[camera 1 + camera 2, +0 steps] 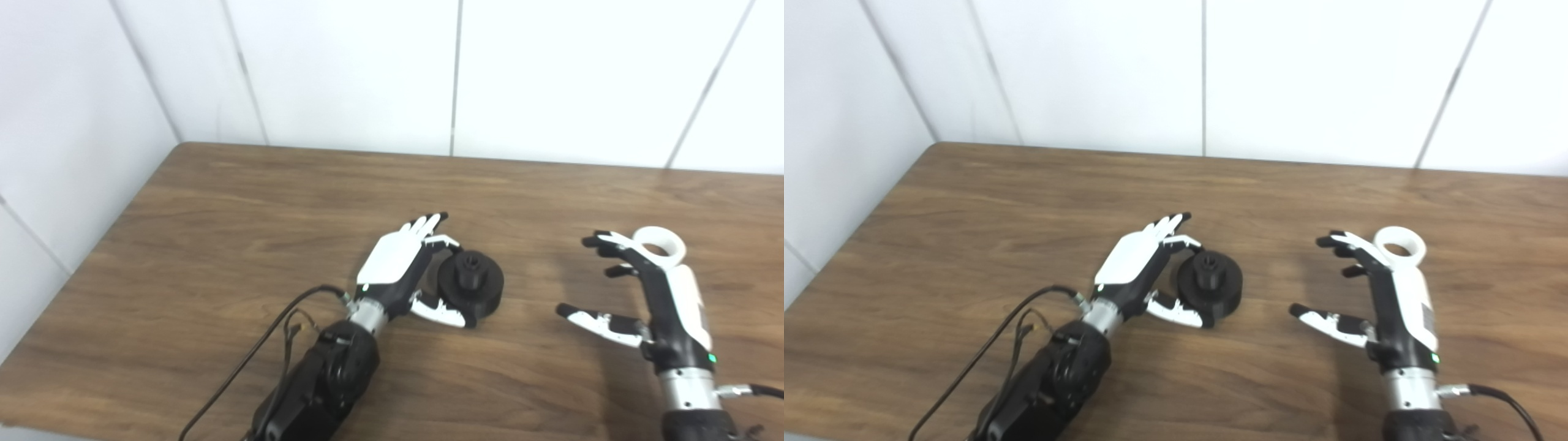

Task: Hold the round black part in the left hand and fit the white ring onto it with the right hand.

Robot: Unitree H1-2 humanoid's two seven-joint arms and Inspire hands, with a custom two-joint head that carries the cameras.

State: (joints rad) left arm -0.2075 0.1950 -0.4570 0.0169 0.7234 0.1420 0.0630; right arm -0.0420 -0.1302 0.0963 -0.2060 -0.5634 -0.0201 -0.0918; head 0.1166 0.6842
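We see a wooden desk [245, 220] that stands in a corner of white walls [343, 67]. The round black part [471, 283] lies flat on the desk near the middle, with a small raised hub on its top.

The left hand [401, 266] is placed around the left side of this part. Its fingers [432, 222] curve over the far edge and the thumb comes to the near edge, so the part sits between them. We cannot tell if they really press it or only touch it; the part is not lifted from the desk. A black cable [245, 367] runs along the left forearm.

The white ring [1400, 244] lies on the desk at the right side, well apart from the black part. The right hand [1387, 300] holds nothing; its fingers [1344, 242] are spread apart and the thumb points to the left. The ring is just behind the back of this hand, partly covered by it, and we cannot tell if they touch. The palm faces toward the black part, not toward the ring.
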